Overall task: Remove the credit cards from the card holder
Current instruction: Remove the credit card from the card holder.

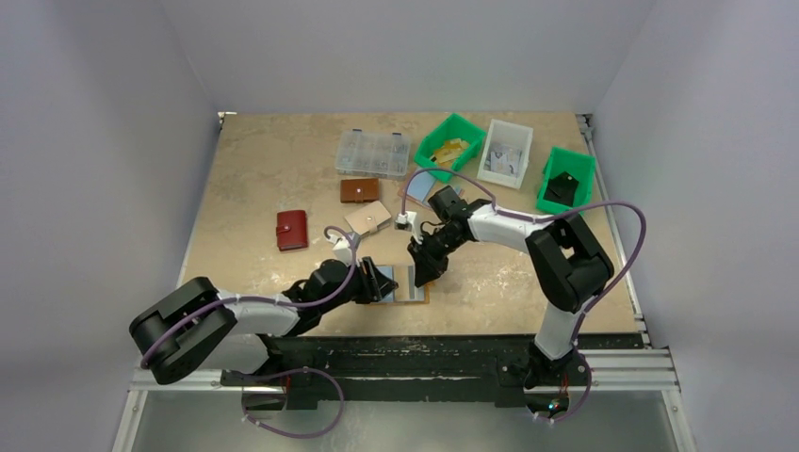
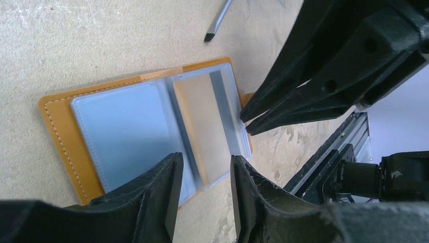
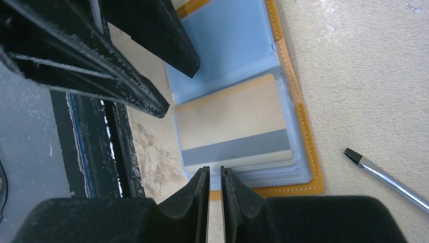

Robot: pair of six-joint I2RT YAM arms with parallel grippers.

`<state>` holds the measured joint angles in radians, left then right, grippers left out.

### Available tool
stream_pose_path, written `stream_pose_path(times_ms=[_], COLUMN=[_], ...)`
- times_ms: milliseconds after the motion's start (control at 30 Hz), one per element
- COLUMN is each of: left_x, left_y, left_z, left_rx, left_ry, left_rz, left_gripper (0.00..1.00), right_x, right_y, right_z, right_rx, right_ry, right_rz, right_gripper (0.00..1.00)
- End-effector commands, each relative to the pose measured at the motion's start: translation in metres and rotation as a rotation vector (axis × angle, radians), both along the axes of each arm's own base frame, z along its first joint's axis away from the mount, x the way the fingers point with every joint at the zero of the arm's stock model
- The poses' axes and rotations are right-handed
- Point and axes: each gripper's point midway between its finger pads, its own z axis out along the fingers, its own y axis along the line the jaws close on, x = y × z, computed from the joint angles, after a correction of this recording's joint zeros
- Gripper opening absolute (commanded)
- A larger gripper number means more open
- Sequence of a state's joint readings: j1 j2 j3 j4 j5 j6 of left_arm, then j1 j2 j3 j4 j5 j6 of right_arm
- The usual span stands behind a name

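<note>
One stitched, rectangular mustard-leather card holder point(image 2: 55, 126)

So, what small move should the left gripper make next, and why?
Probably close the left gripper on the clear sleeves to steady the card holder: its fingers straddle their edge, the striped credit card sits inside, and the right gripper is at that card's end, jaws nearly together.
</note>
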<state>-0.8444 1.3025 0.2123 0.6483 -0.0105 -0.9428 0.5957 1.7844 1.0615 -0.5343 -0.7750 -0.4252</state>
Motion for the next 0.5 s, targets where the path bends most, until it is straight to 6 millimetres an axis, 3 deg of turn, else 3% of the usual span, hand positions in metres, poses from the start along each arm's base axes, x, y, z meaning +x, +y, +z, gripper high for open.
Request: stream_pose_path(times_ms=[0, 467], left_x=[0.012, 0.011], left_y=[-0.013, -0.023], left_z=[0.022, 0.013], left_rx=[-0.055, -0.055], left_ry=[-0.05, -0.017], left_rz=[-0.001, -0.038], left_gripper=[0.43, 0.41], right_x=[0.015, 0.001], right_y=[0.015, 0.032], right_z=[0.005, 0.001], right_rx=[0.021, 0.08], right_ry=[-0.006, 0.171], right_rz=[-0.039, -0.034], right_gripper=[0.21, 0.25])
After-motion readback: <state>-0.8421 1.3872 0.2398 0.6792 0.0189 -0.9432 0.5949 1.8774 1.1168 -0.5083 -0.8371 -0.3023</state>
